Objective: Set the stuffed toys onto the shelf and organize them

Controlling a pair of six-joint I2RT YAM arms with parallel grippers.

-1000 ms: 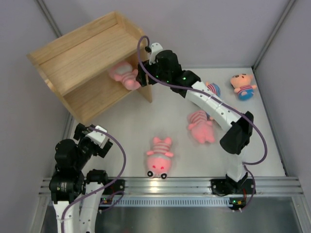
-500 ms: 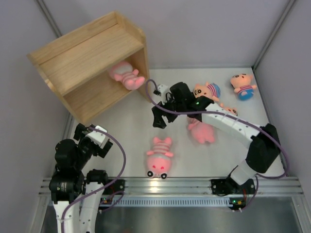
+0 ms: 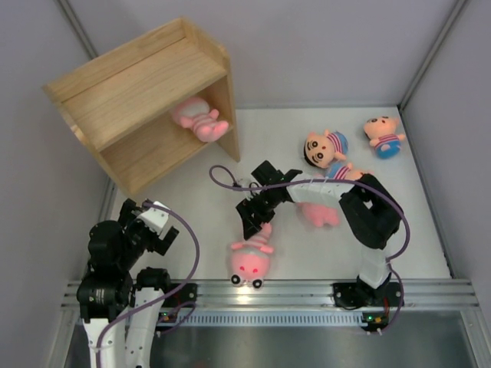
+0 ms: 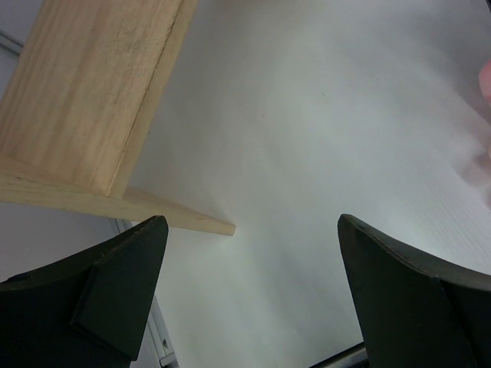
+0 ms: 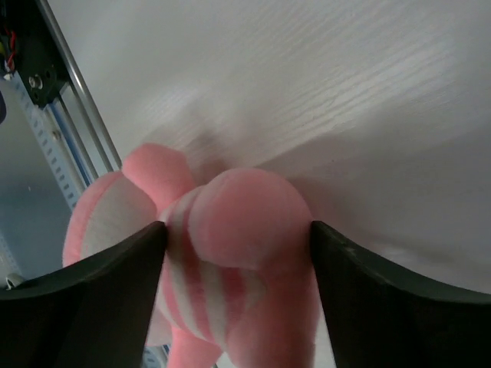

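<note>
1. The right tool (image 5: 238, 244) is spread wide, astride a pink striped toy (image 3: 249, 262) lying on the surface (image 3: 192, 192).
2. The left tool (image 4: 245, 261) is released and empty.
3. A second pink toy (image 3: 198, 119) sits in the lower tier of the shelf (image 3: 138, 84).

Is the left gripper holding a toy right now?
No, the left gripper stands open over the bare table, nothing between its jaws.

Top view's bright and even for me, soft shadows only — right wrist cam's pink toy (image 5: 245, 222) is blurry, close-up.
</note>
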